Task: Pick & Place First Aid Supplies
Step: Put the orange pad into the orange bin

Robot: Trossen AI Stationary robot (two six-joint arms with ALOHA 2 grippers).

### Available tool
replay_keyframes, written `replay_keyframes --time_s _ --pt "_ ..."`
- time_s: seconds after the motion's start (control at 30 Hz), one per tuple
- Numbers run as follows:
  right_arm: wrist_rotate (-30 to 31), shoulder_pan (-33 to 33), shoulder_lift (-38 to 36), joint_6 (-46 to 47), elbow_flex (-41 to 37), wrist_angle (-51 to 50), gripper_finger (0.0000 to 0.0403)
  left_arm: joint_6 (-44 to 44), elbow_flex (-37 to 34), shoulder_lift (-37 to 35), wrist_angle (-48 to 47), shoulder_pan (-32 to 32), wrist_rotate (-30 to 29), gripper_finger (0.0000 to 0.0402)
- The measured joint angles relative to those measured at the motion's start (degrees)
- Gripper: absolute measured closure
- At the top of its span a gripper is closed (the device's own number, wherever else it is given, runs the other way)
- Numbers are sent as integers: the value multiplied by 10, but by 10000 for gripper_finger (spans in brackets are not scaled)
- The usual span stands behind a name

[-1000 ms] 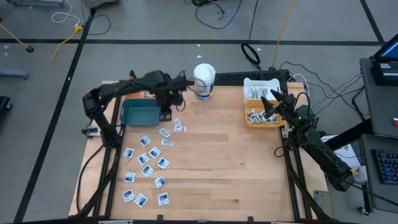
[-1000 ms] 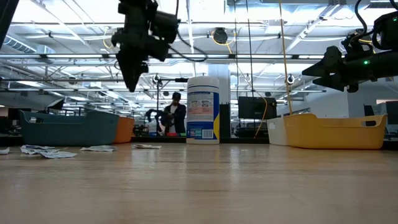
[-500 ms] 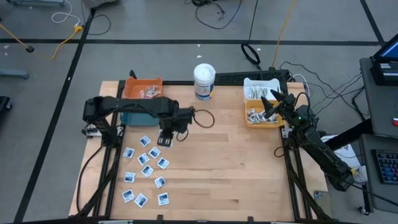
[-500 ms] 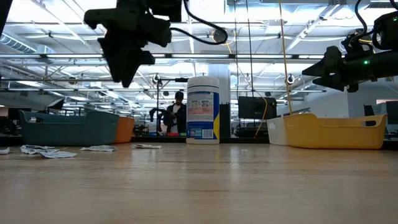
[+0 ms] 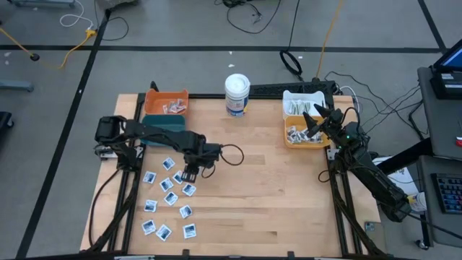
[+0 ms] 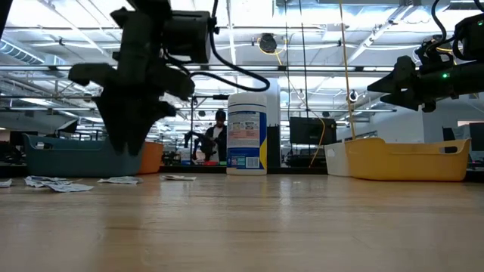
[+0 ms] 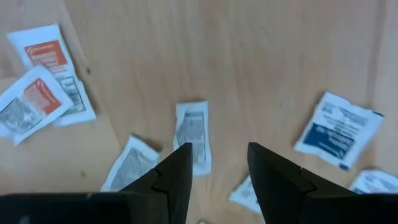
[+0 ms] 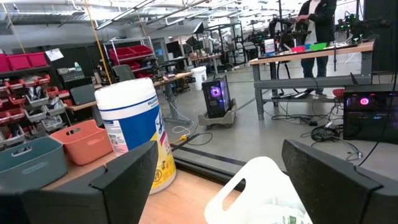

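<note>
The left gripper [image 5: 190, 173] has swung from above the teal bin [image 5: 162, 123] down over the scattered packets [image 5: 168, 196] on the table's left side. Its fingers [image 7: 176, 177] stand apart, empty, with a narrow strip packet [image 7: 193, 135] lying between and just beyond them. The right gripper [image 5: 312, 119] waits spread wide over the yellow bin [image 5: 290, 141].

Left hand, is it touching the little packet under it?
Apart. In the left wrist view the left hand hangs open above the narrow packet, wood showing between its fingers.
</note>
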Motion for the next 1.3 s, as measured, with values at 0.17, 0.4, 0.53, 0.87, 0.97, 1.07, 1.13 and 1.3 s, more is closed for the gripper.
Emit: replay_keyframes --time_s 0.17,0.4,0.53,0.87,0.97,1.07,1.13,1.3 --pt "0 0 0 0 0 0 66 4 -38 0 74 0 -1 245" --pt "0 0 0 0 0 0 66 7 -80 0 131 3 -1 245" --pt "0 0 0 0 0 0 66 11 -95 0 138 3 -12 245" --pt "0 0 0 0 0 0 66 9 -129 -3 199 0 -33 245" --pt "0 0 0 0 0 0 66 10 -131 -2 202 0 -33 254" --pt "0 0 0 0 0 0 66 11 -131 -2 205 1 -33 287" --pt "0 0 0 0 0 0 66 11 -131 -2 210 1 -33 317" --pt "0 0 0 0 0 0 66 9 -132 -1 234 1 -9 392"
